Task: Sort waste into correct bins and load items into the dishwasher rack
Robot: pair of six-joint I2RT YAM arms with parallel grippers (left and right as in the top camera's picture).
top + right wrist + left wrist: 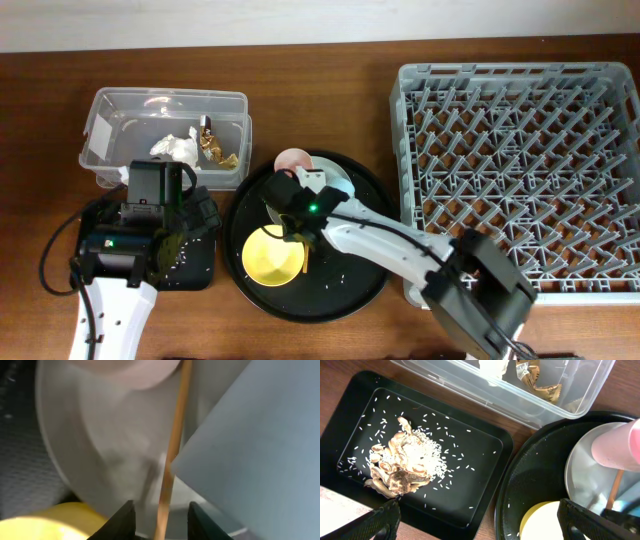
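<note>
My right gripper [296,206] [161,515] reaches over the pale grey-blue plate [341,186] [90,435]. Its fingers stand open on either side of a wooden chopstick [175,445] [616,487], with a gap on each side. The pink cup [292,160] [135,370] and the light-blue cup [260,435] lie on the plate, beside the yellow bowl [270,255] [540,520]. My left gripper [185,222] [477,520] hangs wide open and empty over the shallow black tray [195,272] [470,495], which holds the beige food scraps [395,467] and rice grains. The clear tub [120,110] holds the tissue [178,147] and the foil wrapper [215,148].
The large round black tray [350,285] [540,475] carries the dishes at the table's middle. The grey dishwasher rack [520,72] fills the right side, with nothing among its pegs. My right arm crosses the round tray from the lower right.
</note>
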